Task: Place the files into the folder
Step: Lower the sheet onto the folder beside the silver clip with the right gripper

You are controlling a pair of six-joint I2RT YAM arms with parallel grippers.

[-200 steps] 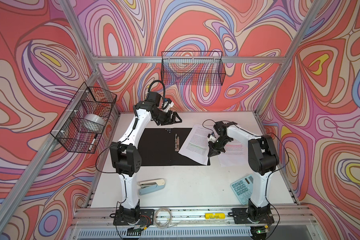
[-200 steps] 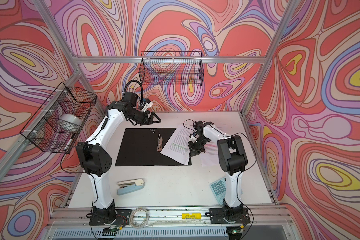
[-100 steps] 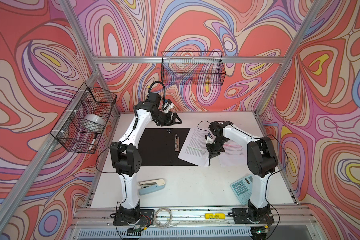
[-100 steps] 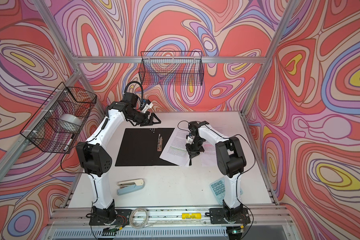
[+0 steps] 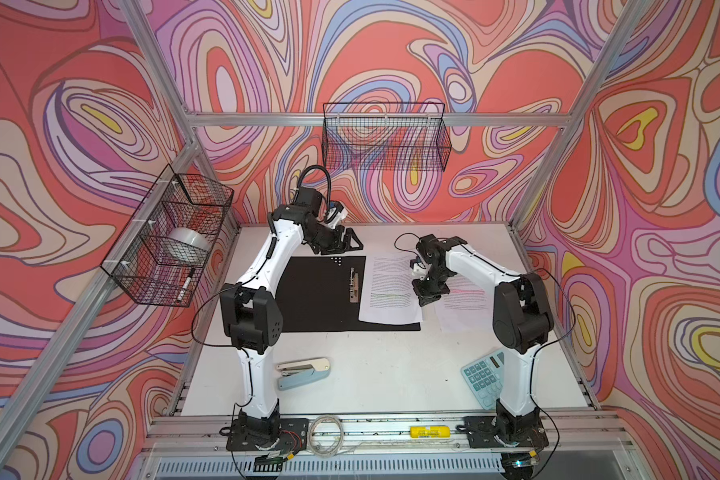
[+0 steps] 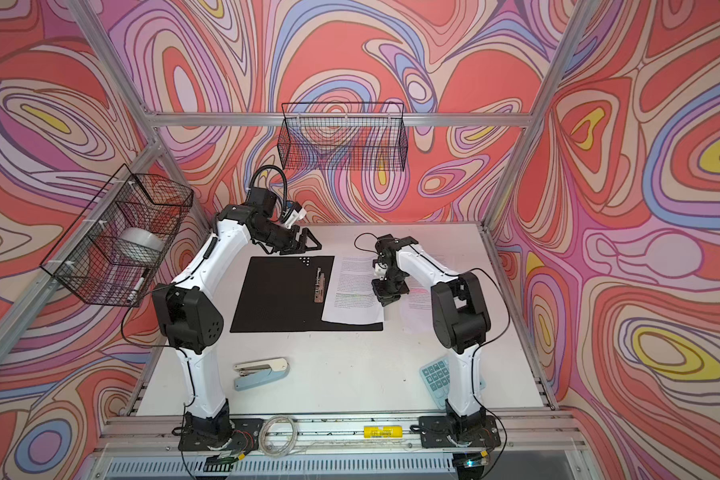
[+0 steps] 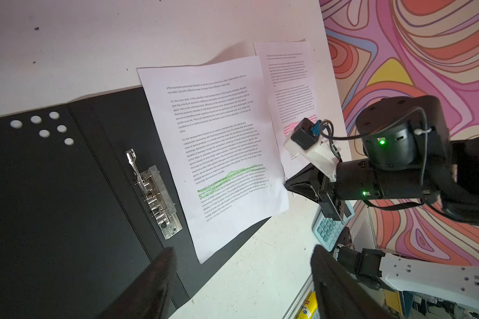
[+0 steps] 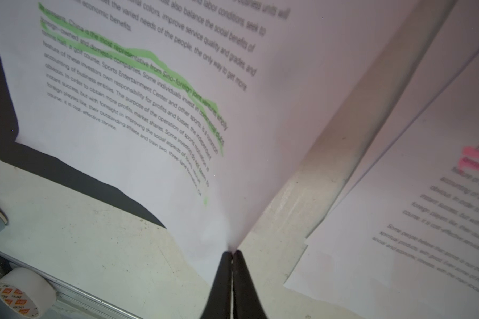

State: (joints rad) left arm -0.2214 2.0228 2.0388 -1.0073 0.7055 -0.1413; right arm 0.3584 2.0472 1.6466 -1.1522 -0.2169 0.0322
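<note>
Over the folder (image 5: 316, 303), right gripper (image 8: 232, 252) pinches the sheet (image 5: 387, 286) edge; best lower it flat, square beside the clip (image 5: 353, 284); left gripper (image 5: 352, 241) hovers spread nearby.

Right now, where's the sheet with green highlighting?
The green-highlighted sheet lies right of centre in both top views, on the right half of the folder beside the metal clip, its edge pinched by the right gripper.

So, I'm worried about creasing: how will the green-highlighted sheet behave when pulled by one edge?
Probably floppy: the green-highlighted sheet bows up toward the right tool pinching its edge. Likely light, so it should slide over the folder, though one pinch point may let it swing.
</note>
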